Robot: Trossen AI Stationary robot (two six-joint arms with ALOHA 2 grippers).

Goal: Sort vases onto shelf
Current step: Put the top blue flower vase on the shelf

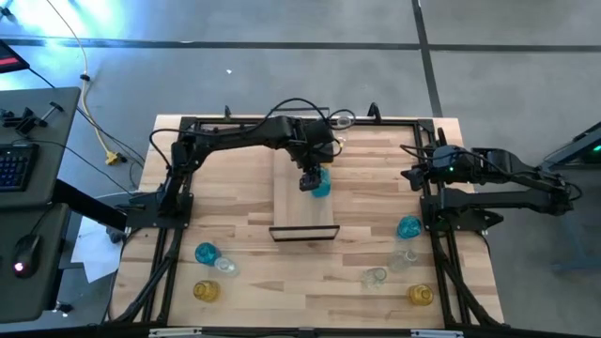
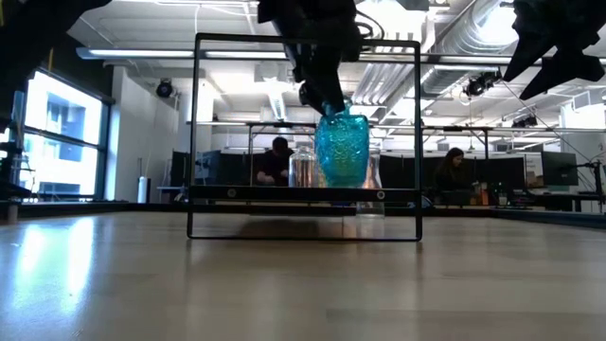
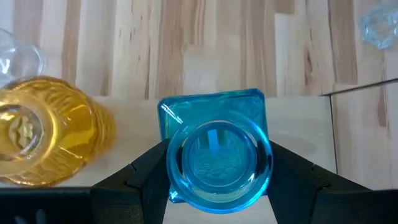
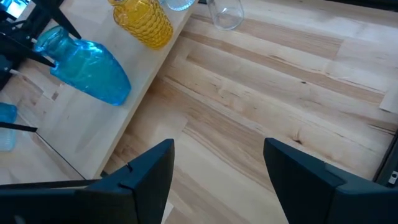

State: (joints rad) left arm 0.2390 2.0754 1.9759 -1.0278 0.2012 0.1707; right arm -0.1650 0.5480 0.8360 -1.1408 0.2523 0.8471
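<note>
Left claw (image 1: 310, 180) pinches the neck of the teal-blue glass vase (image 1: 320, 184) at upper centre, standing on the light-wood shelf (image 1: 302, 208) beside the amber-yellow glass vase (image 3: 43, 130); release only once seated, then lift straight up; right claw (image 1: 410, 174) waits spread at frame right.

- In the high view the left gripper (image 1: 309, 180) covers the neck of the blue vase (image 1: 321, 185) on the shelf (image 1: 302, 208).
- The far end of the shelf is hidden under the left arm (image 1: 246, 136), so the vases standing there cannot be counted.
- In the low view the clear vases (image 2: 303, 167) stand partly behind the blue one.
- The left wrist view cuts off the yellow vase (image 3: 43, 132).
- Two people (image 2: 275, 161) beyond the bench are too small to make out.
</note>
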